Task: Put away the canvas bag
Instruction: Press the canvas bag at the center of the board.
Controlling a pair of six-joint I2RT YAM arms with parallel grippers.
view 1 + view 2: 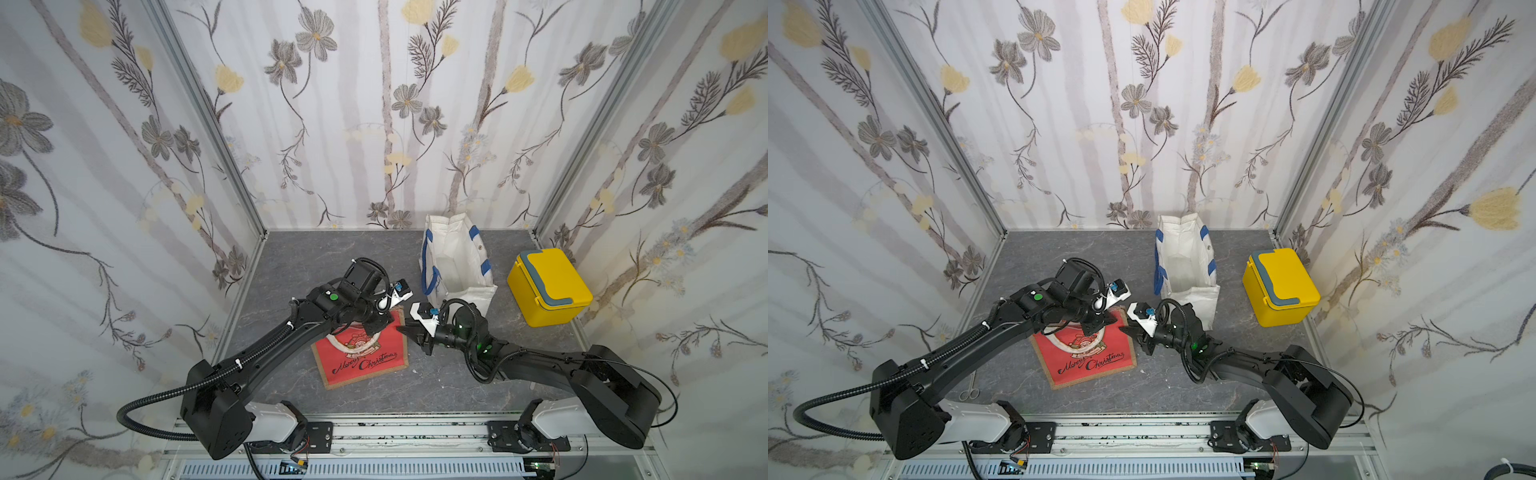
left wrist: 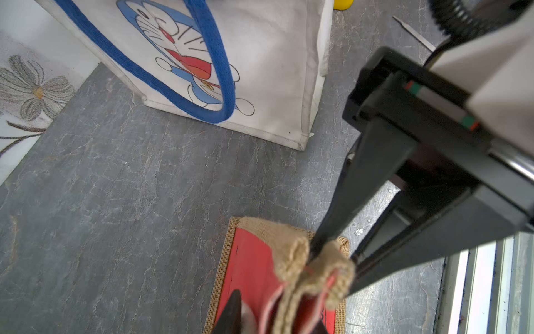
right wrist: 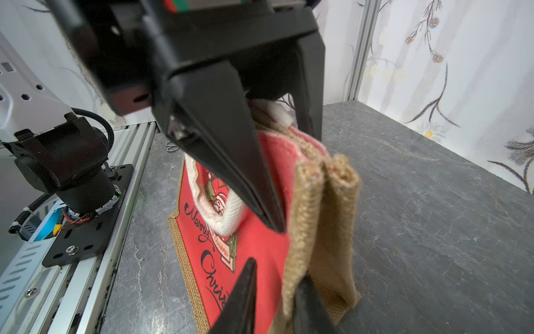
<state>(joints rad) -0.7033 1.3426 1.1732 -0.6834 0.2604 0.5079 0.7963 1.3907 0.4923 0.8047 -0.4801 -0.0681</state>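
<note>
- Right wrist view: the left gripper (image 3: 292, 185) nips the upper rim of the red Christmas bag (image 3: 260, 254) — one finger on the printed face, one behind it.
- Left wrist view: the right gripper (image 2: 332, 269) is open around the bunched burlap side edge.
- The bag's top is raised; its bottom rests on the table (image 1: 291, 266), near the white tote (image 1: 457, 266).
- My judgement: close the right gripper, then raise both grips together and level — an uneven pull could twist the burlap or slip it free.
</note>
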